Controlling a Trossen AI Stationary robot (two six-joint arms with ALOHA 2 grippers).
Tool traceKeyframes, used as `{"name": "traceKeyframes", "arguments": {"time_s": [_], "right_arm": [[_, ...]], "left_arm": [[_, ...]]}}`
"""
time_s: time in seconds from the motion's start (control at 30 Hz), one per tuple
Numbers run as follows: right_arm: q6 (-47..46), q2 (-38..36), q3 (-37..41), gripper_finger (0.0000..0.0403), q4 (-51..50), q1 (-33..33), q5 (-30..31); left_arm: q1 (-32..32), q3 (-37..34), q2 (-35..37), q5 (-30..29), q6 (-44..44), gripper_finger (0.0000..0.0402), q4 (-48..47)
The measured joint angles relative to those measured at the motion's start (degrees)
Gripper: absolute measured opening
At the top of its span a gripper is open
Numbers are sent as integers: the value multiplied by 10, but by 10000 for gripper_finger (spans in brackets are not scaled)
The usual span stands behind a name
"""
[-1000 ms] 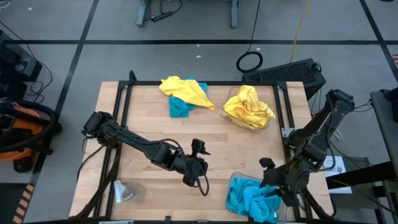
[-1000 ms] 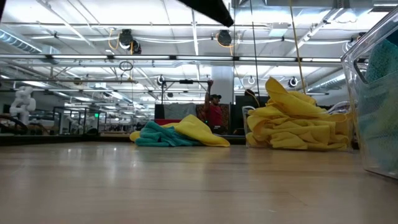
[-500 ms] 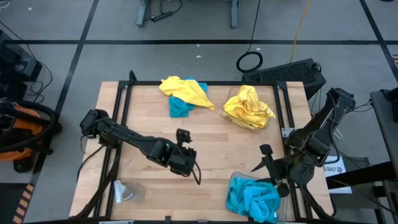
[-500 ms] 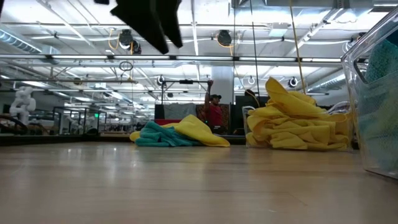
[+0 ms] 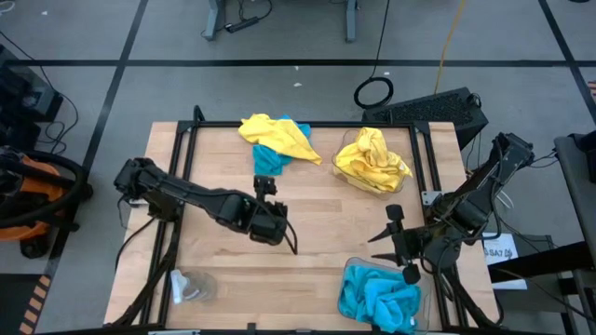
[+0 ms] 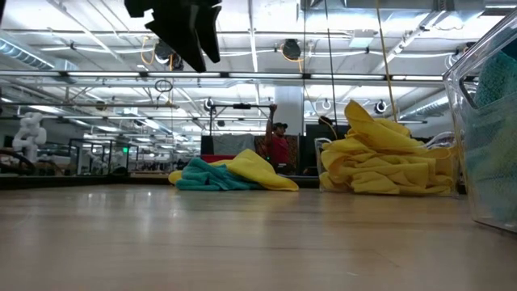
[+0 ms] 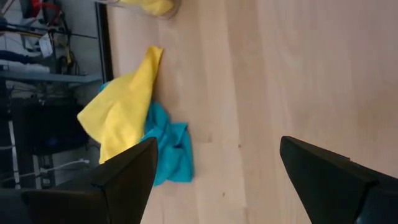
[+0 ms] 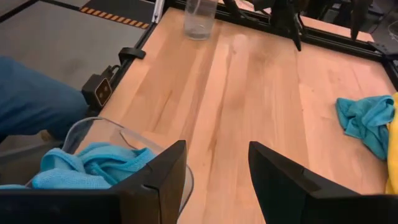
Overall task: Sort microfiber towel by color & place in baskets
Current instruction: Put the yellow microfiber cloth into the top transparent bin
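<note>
1. overhead, the left gripper [image 5: 266, 189] is hovering over the bare wood near the table's middle, its fingers spread apart and holding nothing, just short of the loose pile of yellow towel [image 5: 275, 132] and blue towel [image 5: 269, 160] lying at the far edge; the right gripper [image 5: 391, 238] is sitting open and empty above the near-right part of the table [image 5: 317, 209], beside the basket of blue towels [image 5: 376, 295], while the basket of yellow towels [image 5: 372, 161] is standing at the far right and a small clear cup [image 5: 190, 286] is resting at the near left
2. at table height, one dark gripper is hanging at the top, the loose pile is lying in the distance, and the yellow-filled basket is standing to its right, apart from it
3. past the left wrist's parted fingers [image 7: 124, 180], the yellow towel is lying partly over the blue one on the wood
4. past the right wrist's parted fingers [image 8: 155, 180], the blue-filled basket is sitting just beside the gripper, with the clear cup far across the table
</note>
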State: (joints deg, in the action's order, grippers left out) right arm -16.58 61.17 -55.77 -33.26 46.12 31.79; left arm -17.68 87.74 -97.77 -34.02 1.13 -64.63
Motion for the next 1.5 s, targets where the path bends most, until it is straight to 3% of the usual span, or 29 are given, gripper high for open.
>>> {"name": "traceKeyframes", "arguments": {"time_s": [0.3, 0.8, 1.17, 1.5], "right_arm": [[-1, 0, 0, 167, 0, -1, -1], [-1, 0, 0, 167, 3, -4, 0], [25, 3, 0, 167, 23, -43, 0], [48, 6, 0, 167, 37, -98, -2]], "left_arm": [[50, -14, 23, 1, -29, 342, 15], [164, -248, 206, 74, -60, 342, 247], [252, -372, 212, 128, -75, 342, 401], [353, -412, 207, 128, -60, 342, 547]]}}
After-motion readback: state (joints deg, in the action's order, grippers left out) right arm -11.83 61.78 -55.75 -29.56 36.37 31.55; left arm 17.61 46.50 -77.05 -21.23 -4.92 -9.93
